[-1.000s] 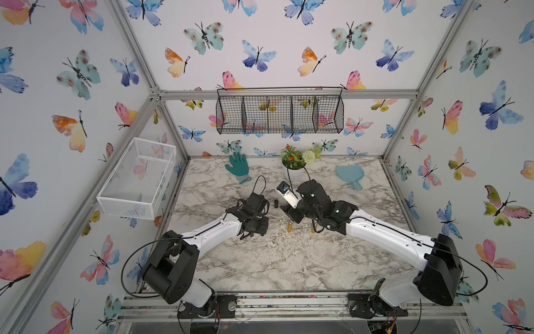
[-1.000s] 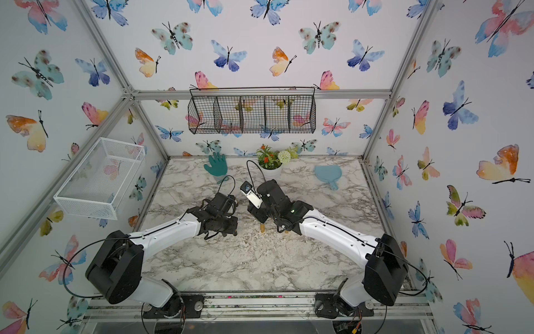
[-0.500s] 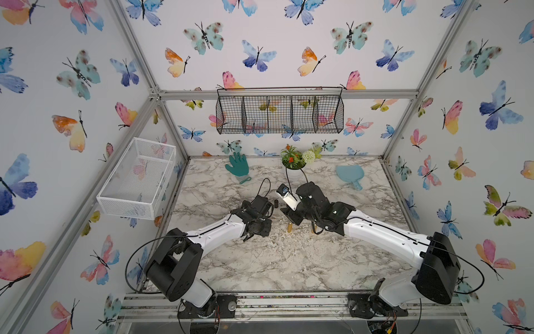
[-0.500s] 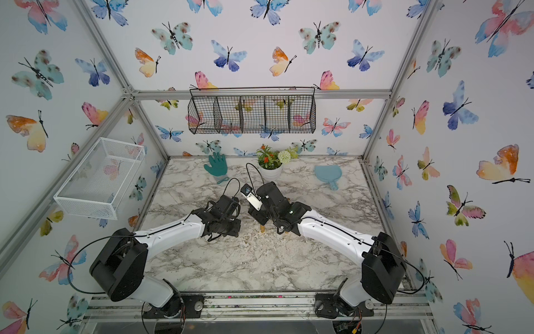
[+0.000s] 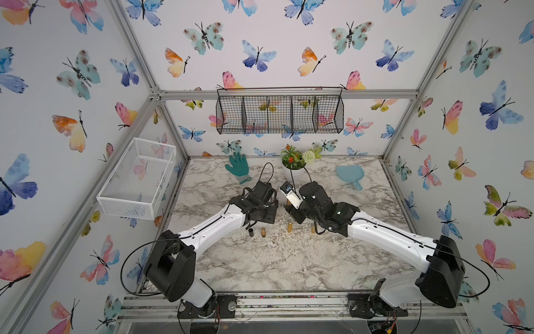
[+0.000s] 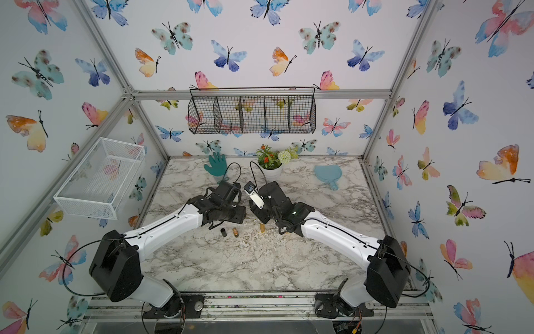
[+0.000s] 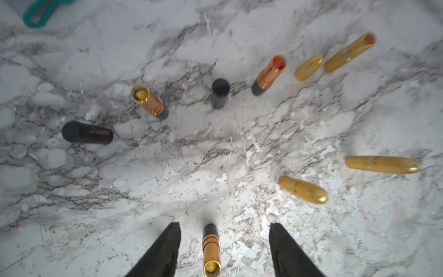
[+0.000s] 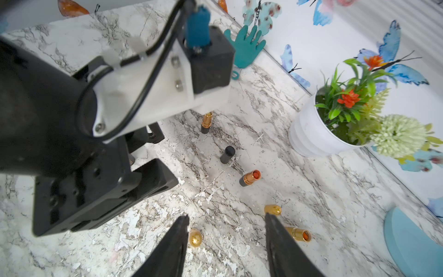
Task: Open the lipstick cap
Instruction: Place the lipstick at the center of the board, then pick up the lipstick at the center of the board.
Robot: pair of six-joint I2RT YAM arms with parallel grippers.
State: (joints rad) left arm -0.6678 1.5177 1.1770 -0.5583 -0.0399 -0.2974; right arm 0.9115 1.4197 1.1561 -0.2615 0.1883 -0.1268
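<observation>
An uncapped copper lipstick (image 7: 211, 249) with a black base and a yellow-green stick stands upright on the marble between my left gripper's fingers. My left gripper (image 7: 224, 225) is open, and neither finger touches the tube. A black cap (image 7: 220, 93) stands further off and so does another (image 7: 86, 133). My right gripper (image 8: 226, 215) is open and empty. A small gold cap (image 8: 194, 237) stands just beside one of its fingers (image 8: 177, 239). In both top views the two gripper bodies (image 5: 260, 212) (image 5: 300, 209) point down close together at mid table.
Several more lipsticks and gold caps are scattered around: an open copper one with a red stick (image 7: 268, 74), a closed gold tube (image 7: 382, 164), and an open gold one (image 8: 298, 234). A white flower pot (image 8: 309, 134), a teal glove (image 5: 238, 167) and a blue paddle (image 5: 349, 175) sit at the back.
My left gripper has opened and let go of the copper lipstick, and its wrist has shifted slightly toward the back wall. The right arm has hardly moved.
</observation>
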